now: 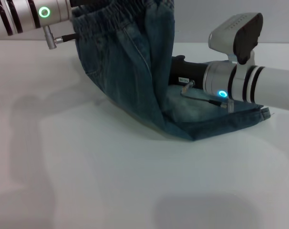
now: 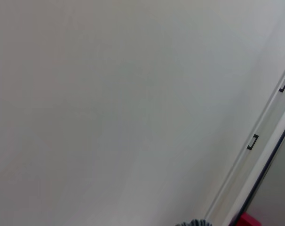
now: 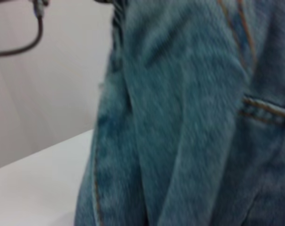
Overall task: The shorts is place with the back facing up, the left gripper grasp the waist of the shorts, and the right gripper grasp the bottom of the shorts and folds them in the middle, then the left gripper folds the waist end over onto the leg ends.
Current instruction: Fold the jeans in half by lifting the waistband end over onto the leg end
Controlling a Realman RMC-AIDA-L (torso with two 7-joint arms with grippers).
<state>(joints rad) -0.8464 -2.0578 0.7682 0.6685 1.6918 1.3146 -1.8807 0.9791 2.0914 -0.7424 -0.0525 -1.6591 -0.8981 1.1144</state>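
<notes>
So the left gripper (image 1: 74, 19) is up at the far left, level with the waist (image 1: 117, 19), which hangs raised off the bench (image 1: 87, 171); it's clenched. The shorts (image 1: 130, 76) drape down from there, folded lengthwise, to the leg ends (image 1: 221, 121) lying flat on the bench. The right gripper (image 1: 175, 71) pokes in behind the hanging denim just above those hems, grip hidden.

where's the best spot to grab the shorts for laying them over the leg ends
Grip the gathered waist, coming in from the robot's left as the left gripper does. It is the thick top edge, lifted off the table, while the leg ends lie flat below.
</notes>
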